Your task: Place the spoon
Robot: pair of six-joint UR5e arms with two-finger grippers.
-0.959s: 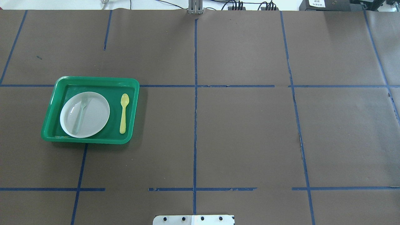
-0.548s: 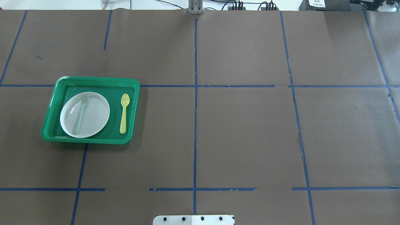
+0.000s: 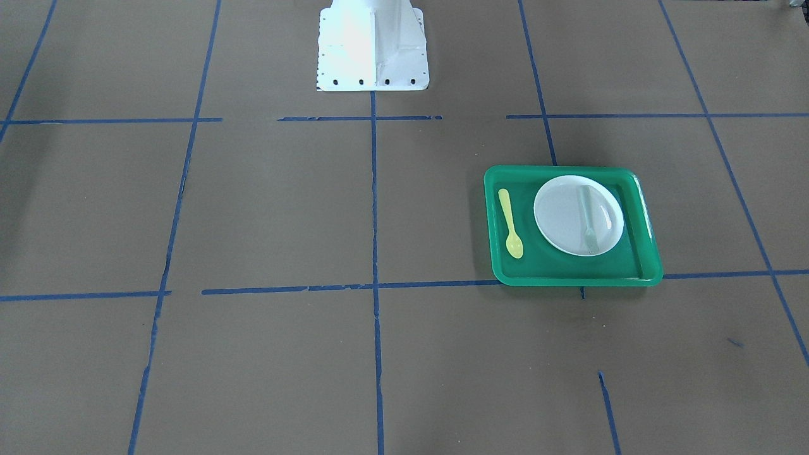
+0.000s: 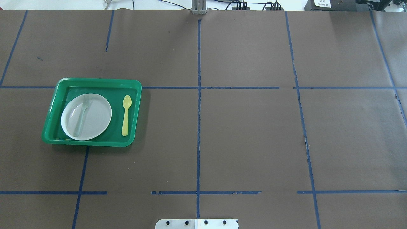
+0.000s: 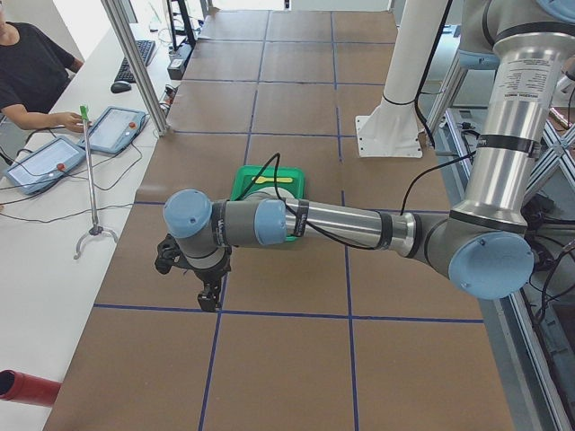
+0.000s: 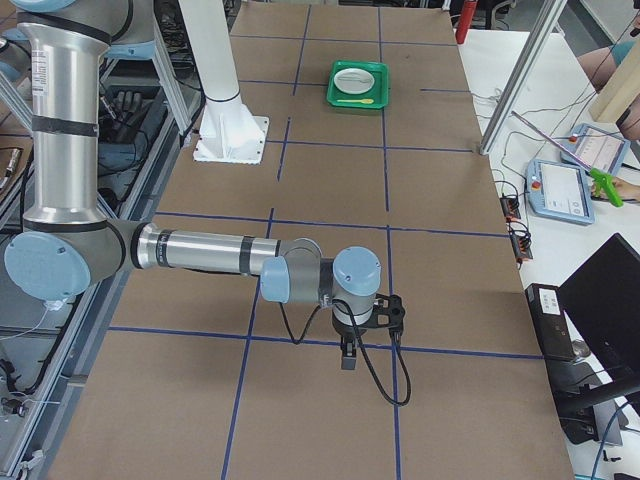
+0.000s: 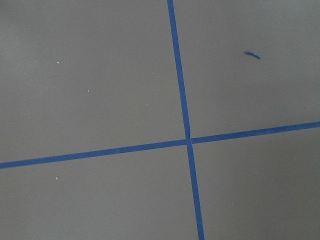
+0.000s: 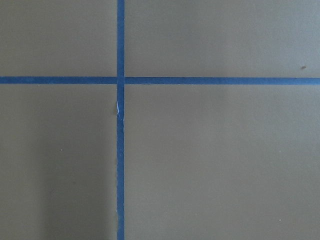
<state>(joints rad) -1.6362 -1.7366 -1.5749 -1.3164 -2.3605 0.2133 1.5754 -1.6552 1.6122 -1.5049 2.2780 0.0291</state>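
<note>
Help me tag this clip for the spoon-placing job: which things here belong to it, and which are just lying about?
Job:
- yellow spoon, lying in the tray beside the plate

Not named by the job:
- green tray
- white plate
- pale fork, resting on the plate

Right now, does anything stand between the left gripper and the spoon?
Nothing visible does. The spoon lies uncovered in the green tray, clear of the plate; only the tray's low rim borders it. The left gripper hangs nearer the table's left end.
</note>
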